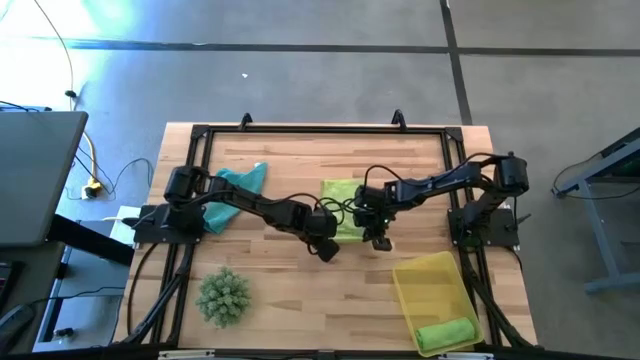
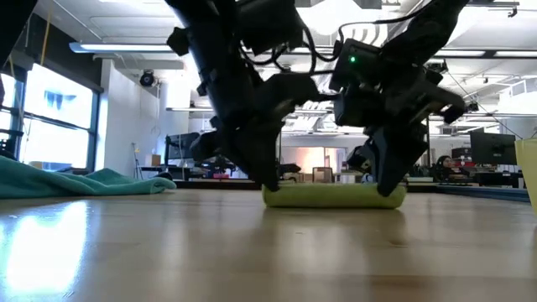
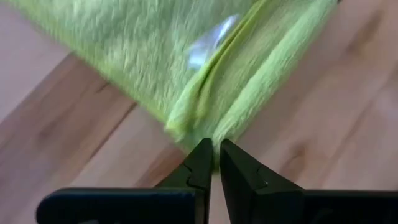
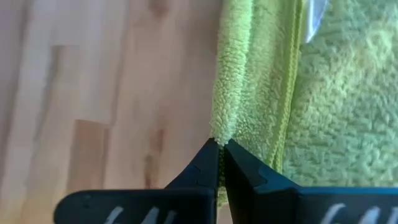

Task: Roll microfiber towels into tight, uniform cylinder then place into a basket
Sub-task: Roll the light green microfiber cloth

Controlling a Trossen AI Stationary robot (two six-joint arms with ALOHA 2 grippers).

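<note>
Spanning most of the high view, the wooden table point(image 1: 300, 300) carries everything; both dark arms reach in to its middle and meet over the pale yellow-green towel point(image 1: 340, 196), which lies flat there with its near edge folded up into a thick roll; the yellow basket point(image 1: 408, 290) sits at the near right corner, well apart from that towel, with a rolled bright green towel point(image 1: 446, 333) lying in its near end; the teal towel point(image 1: 235, 185) lies loose and crumpled at the far left, partly under the left arm; a spiky green ball point(image 1: 223, 296) sits near the front left, clear of the cloths; left gripper point(image 3: 215, 148) is down at the table, fingers pinched nearly together on the folded edge of the pale towel at one corner; right gripper point(image 4: 220, 147) is down at the other end of the same rolled edge, fingers closed on the fold; in the low view both grippers touch down at either end of the pale towel's rolled edge.
</note>
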